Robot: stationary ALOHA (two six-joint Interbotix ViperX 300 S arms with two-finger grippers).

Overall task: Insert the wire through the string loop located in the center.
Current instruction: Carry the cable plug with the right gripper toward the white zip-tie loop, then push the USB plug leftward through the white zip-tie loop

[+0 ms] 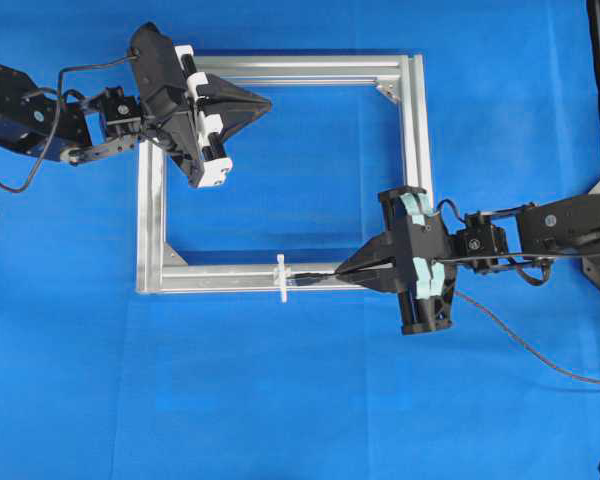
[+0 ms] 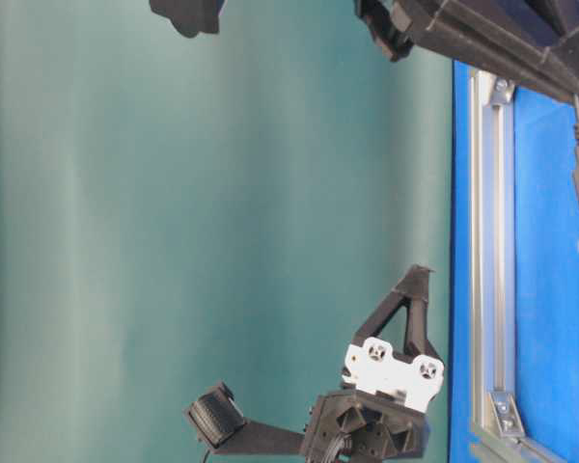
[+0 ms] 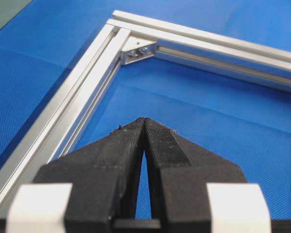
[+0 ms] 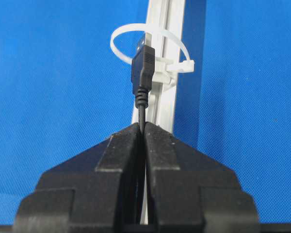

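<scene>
Both jaws of my right gripper (image 4: 141, 127) pinch the wire (image 4: 142, 114); just ahead, its plug tip sits at the mouth of the string loop (image 4: 150, 51) on the silver frame (image 4: 167, 102). Far off, my left gripper (image 3: 144, 122) hangs closed, empty, above the blue table (image 1: 300, 400).

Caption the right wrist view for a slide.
Right gripper pinches the wire, plug tip at the white string loop on the silver frame bar.
</scene>
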